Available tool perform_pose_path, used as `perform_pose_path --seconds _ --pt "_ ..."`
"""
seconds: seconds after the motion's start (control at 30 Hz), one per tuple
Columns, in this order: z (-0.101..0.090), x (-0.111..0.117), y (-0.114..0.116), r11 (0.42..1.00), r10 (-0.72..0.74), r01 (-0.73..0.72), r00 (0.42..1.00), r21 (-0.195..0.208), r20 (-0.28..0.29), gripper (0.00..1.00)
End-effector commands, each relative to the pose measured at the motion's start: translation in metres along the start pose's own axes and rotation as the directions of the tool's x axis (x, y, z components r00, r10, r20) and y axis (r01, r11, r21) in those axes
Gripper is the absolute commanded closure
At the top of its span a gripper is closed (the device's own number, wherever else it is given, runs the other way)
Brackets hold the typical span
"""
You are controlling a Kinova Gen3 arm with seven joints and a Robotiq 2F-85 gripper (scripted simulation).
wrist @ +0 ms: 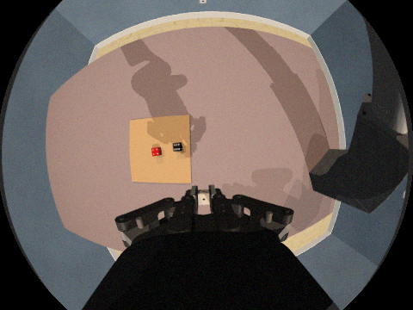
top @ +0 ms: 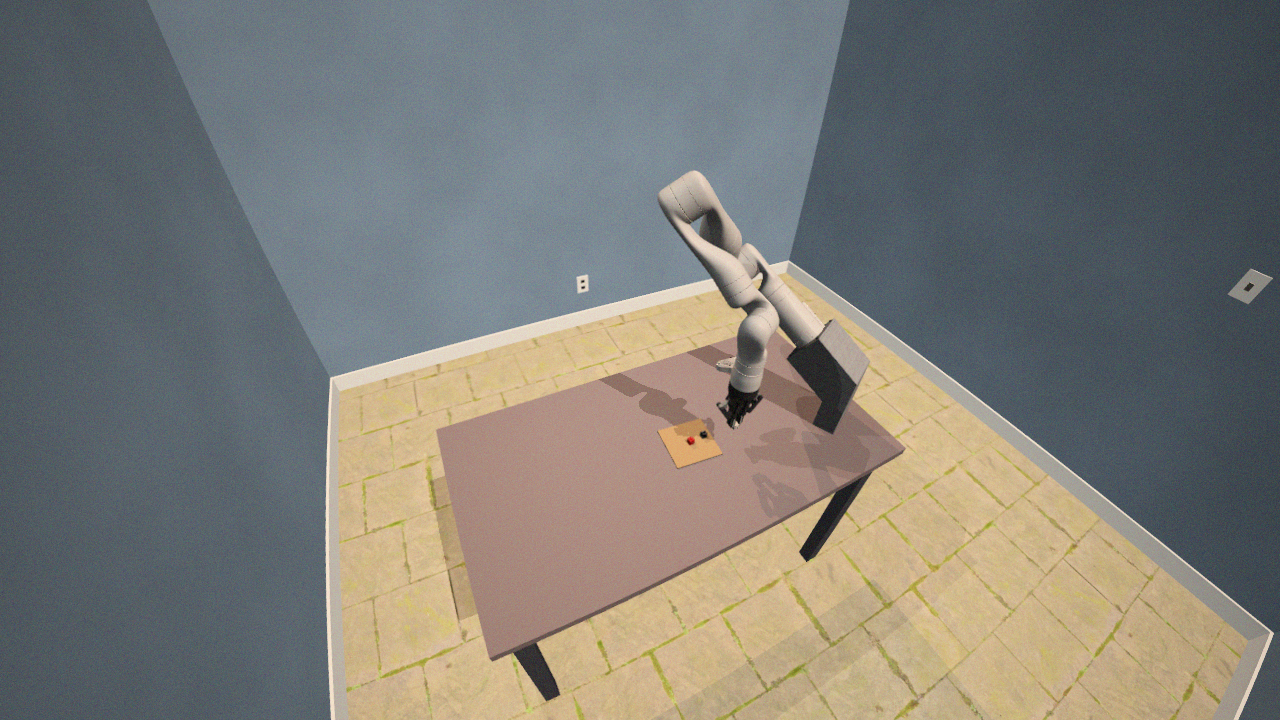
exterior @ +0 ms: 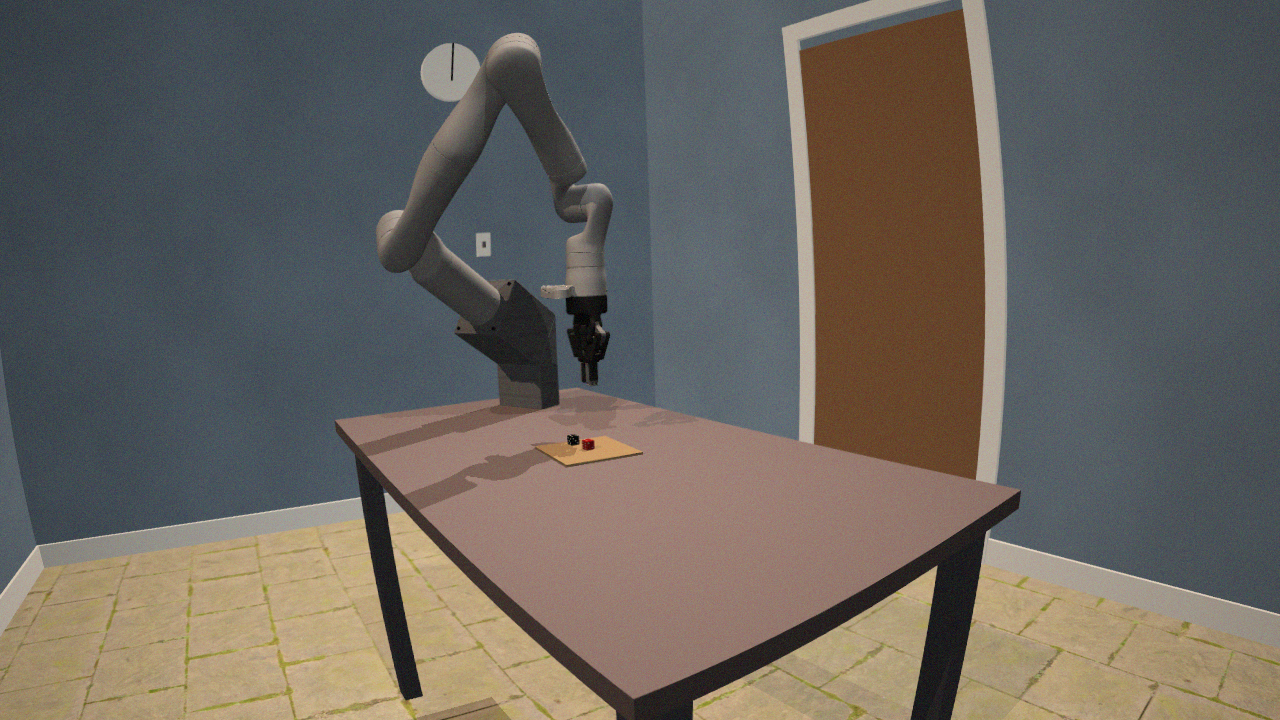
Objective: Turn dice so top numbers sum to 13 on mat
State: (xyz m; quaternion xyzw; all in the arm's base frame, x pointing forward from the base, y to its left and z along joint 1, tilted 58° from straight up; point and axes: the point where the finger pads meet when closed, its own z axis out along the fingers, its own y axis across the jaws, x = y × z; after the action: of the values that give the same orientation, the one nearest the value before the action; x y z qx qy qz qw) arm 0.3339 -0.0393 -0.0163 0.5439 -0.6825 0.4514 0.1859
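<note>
The tan mat (top: pixel 680 456) (exterior: pixel 617 449) (wrist: pixel 142 168) lies flat on the table. A red die (top: pixel 691 440) (exterior: pixel 588 444) (wrist: pixel 156 151) sits on it with four pips on top. A black die (top: pixel 703 435) (exterior: pixel 572 439) (wrist: pixel 177 146) sits beside it, nearer the mat's robot-side edge, with six pips apparently on top. My gripper (top: pixel 734 424) (exterior: pixel 589 381) (wrist: pixel 203 192) is shut on the white die (wrist: pixel 203 199) and holds it well above the table, off to the side of the mat. One dark pip shows on the white die's face toward the wrist camera; its other faces are hidden or too small to read.
The brown table (top: pixel 572 510) (exterior: pixel 716 537) (wrist: pixel 232 108) carries the mat. The robot's dark base (top: pixel 827 371) (exterior: pixel 528 358) (wrist: pixel 361 176) stands at one end of it. Arm shadows fall over part of the mat and table.
</note>
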Motion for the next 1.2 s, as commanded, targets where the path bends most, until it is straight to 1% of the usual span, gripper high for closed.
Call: perform_pose_path --seconds 0.0,0.3,0.47,0.67,0.73,0.97,1.17 --pt "-0.002 -0.002 0.0 1.0 -0.008 0.008 1.0 -0.001 0.003 0.89" --pt "-0.002 -0.004 -0.002 0.999 -0.044 0.044 0.999 0.0 0.004 0.89" --pt "-0.002 -0.008 -0.005 0.995 -0.102 0.102 0.995 0.001 0.005 0.89" --pt "-0.001 -0.015 -0.01 0.978 -0.207 0.207 0.978 0.003 0.006 0.89" --pt "-0.001 -0.015 -0.01 0.978 -0.207 0.207 0.978 0.003 0.006 0.89" --pt "0.0 -0.025 -0.019 0.928 -0.372 0.372 0.928 0.007 0.007 0.89" --pt "0.001 -0.035 -0.029 0.848 -0.529 0.529 0.848 0.01 0.006 0.89"
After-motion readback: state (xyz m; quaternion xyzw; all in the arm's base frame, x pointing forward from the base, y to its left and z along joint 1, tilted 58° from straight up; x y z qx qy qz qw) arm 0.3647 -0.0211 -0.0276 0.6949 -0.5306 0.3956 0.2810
